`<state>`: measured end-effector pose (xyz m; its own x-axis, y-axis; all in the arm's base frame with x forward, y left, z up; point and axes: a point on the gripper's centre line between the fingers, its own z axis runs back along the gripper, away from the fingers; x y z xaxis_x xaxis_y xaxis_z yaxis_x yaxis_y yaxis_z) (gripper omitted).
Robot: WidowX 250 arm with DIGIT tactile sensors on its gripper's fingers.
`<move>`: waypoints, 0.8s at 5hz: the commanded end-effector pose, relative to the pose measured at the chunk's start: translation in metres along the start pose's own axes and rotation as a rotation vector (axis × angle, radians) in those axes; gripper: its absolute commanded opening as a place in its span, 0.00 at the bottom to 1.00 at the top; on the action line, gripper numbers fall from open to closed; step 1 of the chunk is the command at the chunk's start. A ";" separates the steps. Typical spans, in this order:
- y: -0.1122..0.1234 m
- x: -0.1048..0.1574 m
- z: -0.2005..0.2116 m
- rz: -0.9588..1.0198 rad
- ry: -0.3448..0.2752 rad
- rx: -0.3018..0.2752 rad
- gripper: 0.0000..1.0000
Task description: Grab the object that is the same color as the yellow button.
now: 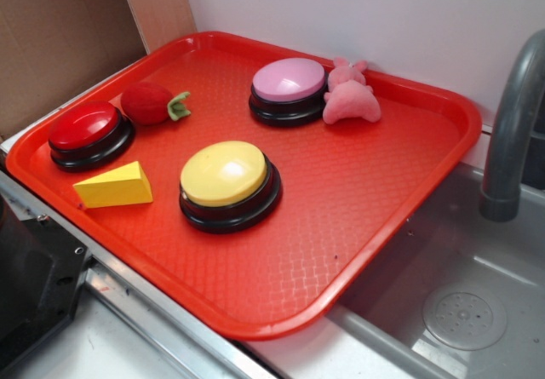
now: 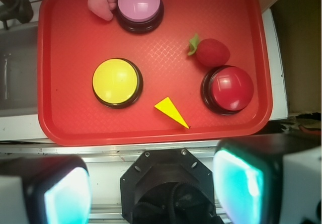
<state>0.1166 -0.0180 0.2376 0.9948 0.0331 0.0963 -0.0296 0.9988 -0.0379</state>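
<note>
- gripper (image 2: pixel 151 194) high over the near tray edge, pointing down, jaws apart (nothing between them)
- red tray (image 1: pixel 375 200) holds yellow wedge (image 1: pixel 114 186) just beside the yellow button (image 1: pixel 228 183), between it and the red button (image 1: pixel 88 134)

Wall: plain white, rising behind the far edge of the red tray (image 1: pixel 443 153)
Left backdrop: brown cardboard panel (image 1: pixel 60 30) with a pale wooden strip (image 1: pixel 157 4) beside it
Counter: white surface with a metal rail (image 1: pixel 162 307) running along the tray's near side
Sink: grey steel basin (image 1: pixel 426 268) just right of the tray, round perforated drain (image 1: pixel 464 315) in its floor
Faucet: grey curved spout (image 1: pixel 515 123) standing at the basin's far right
Light: even and soft, with glossy highlights
</note>
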 end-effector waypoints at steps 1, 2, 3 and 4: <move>0.000 0.000 0.000 0.000 0.000 0.000 1.00; 0.001 0.006 -0.026 -0.224 -0.083 0.044 1.00; 0.001 0.011 -0.054 -0.286 -0.094 0.066 1.00; 0.007 0.016 -0.084 -0.321 -0.097 0.070 1.00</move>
<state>0.1351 -0.0155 0.1514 0.9427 -0.2880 0.1684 0.2796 0.9574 0.0720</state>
